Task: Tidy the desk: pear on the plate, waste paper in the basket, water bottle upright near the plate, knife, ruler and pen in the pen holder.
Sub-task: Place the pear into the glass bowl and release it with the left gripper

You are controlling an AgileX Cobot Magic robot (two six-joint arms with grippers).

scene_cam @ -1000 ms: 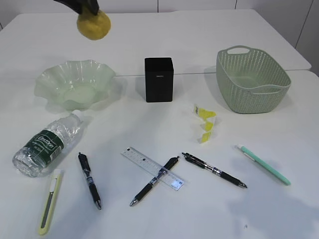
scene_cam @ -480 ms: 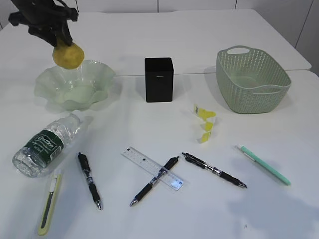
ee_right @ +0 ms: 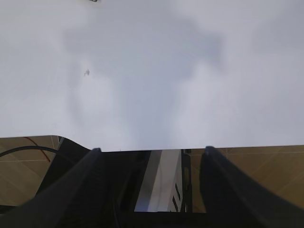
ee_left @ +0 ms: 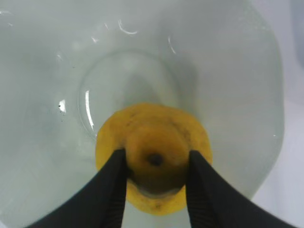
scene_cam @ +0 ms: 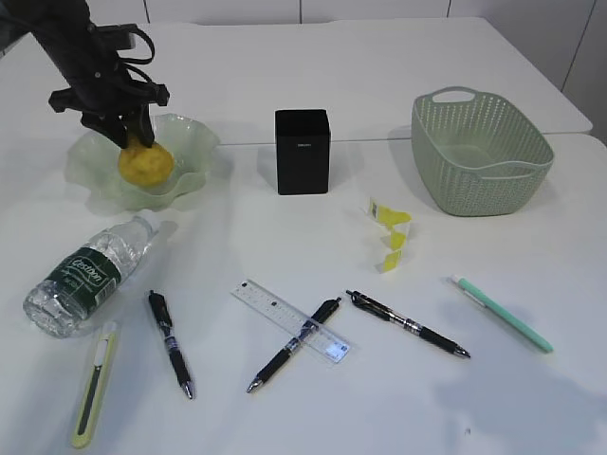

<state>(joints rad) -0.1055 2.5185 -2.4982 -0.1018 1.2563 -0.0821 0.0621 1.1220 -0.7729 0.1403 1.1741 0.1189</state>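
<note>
- Exterior: my left hand (scene_cam: 128,137) grasps the pear (scene_cam: 145,163) inside the glass plate (scene_cam: 194,142), low enough to let go without rolling. Bottle (scene_cam: 87,275) lies on its side on the tabletop (scene_cam: 285,66).
- Left wrist: fingers (ee_left: 107,187) straddle the pear's stem end.
- Right wrist: right hand (ee_right: 151,156) released, empty, parked off the tabletop edge.

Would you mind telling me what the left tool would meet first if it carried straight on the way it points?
The left tool, gripping the yellow pear, points down into the pale green glass plate; the pear would press onto the plate's floor first, probably almost immediately.
</note>
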